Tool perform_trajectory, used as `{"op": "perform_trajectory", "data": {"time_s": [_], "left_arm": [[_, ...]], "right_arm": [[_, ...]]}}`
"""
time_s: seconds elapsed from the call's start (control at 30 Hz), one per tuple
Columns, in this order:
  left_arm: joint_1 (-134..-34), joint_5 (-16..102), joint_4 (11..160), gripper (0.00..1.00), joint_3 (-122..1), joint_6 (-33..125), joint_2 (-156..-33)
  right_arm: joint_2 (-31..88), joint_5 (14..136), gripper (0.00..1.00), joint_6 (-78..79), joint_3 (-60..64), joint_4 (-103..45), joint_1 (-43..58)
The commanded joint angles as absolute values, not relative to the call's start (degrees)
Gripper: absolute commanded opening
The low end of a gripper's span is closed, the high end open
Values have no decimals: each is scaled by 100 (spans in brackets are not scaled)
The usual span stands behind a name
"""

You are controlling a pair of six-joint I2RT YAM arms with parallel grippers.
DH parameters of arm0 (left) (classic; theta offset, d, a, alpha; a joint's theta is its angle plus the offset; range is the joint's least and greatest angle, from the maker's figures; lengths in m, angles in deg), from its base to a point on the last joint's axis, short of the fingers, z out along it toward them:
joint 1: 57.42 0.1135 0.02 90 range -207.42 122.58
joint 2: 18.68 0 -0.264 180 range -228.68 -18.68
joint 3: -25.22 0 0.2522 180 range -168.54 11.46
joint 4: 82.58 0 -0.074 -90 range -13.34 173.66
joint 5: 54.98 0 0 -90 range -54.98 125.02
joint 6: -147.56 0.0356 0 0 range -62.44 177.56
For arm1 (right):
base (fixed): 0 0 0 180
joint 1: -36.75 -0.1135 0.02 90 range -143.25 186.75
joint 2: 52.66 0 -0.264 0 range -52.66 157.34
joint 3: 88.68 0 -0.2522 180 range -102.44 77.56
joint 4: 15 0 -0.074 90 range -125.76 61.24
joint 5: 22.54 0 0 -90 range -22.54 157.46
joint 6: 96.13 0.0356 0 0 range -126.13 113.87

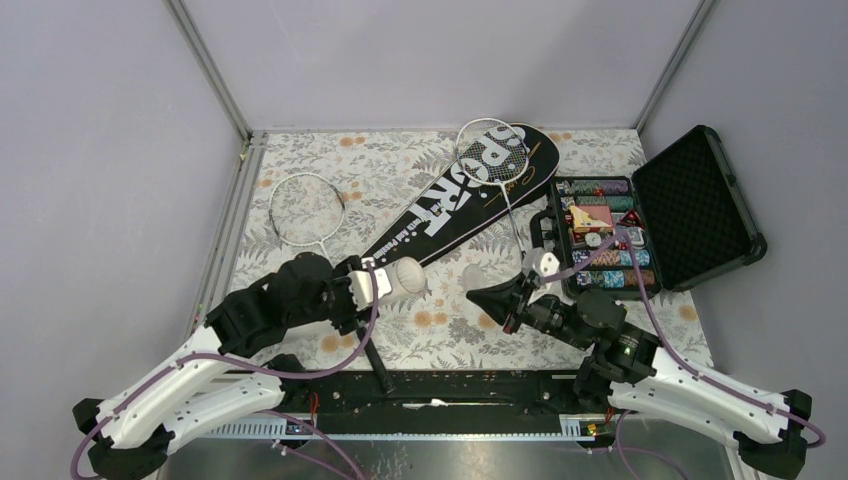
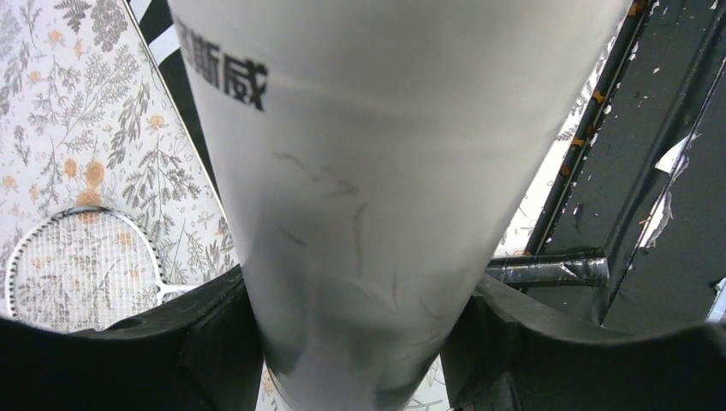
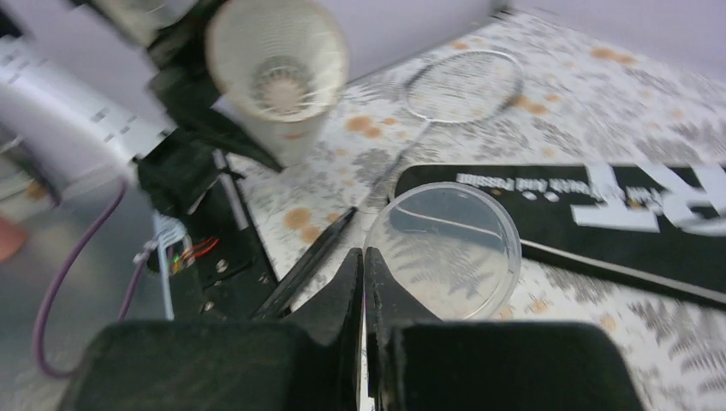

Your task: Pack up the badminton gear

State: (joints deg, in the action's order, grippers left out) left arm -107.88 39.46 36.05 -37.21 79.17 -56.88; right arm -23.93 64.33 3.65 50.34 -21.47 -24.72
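My left gripper [image 1: 385, 283] is shut on the white cardboard tube [image 1: 405, 279], holding it on its side above the mat; the tube fills the left wrist view [image 2: 368, 171]. In the right wrist view the tube's open end [image 3: 278, 68] faces me with the shuttlecock [image 3: 281, 84] inside. My right gripper [image 1: 483, 295] is shut on the rim of a clear round lid [image 3: 445, 248], just right of the tube's mouth. One racket [image 1: 307, 210] lies at the left. The other racket [image 1: 495, 160] lies on the black SPORT bag [image 1: 460, 195].
The open black case of poker chips [image 1: 650, 215] stands at the right, close to my right arm. The left racket's black handle [image 1: 372, 362] reaches the black rail at the near edge. Metal frame posts stand at the back corners.
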Motion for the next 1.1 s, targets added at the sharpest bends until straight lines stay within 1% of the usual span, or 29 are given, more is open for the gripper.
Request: {"op": "perform_trajectory", "data": {"time_s": [0.0, 0.1, 0.4, 0.53, 0.67, 0.8, 1.07], "left_arm": [[-10869, 4088, 3830, 31, -4134, 8175, -5829], [-10944, 4082, 3754, 30, -4177, 8257, -5923], [-11122, 3897, 3388, 31, -4280, 8491, -6150], [-11190, 3826, 3365, 31, -4284, 8533, -6225], [-11256, 3922, 3376, 31, -4336, 8428, -6253], [-11338, 3880, 3425, 31, -4298, 8393, -6250], [-11402, 3829, 3434, 31, -4325, 8409, -6347]], "right_arm": [[-2188, 8421, 0, -753, 4861, -1575, -2459], [-1905, 8879, 0, -762, 4691, -1244, -2468], [-1480, 8990, 0, -1157, 4260, -961, -2468], [-1162, 9211, 0, -1156, 4253, -519, -2468], [-913, 9113, 0, -1186, 4268, -307, -2468], [-746, 9311, 0, -941, 4327, 43, -2468], [-502, 9633, 0, -795, 4286, 140, -2468]]}}
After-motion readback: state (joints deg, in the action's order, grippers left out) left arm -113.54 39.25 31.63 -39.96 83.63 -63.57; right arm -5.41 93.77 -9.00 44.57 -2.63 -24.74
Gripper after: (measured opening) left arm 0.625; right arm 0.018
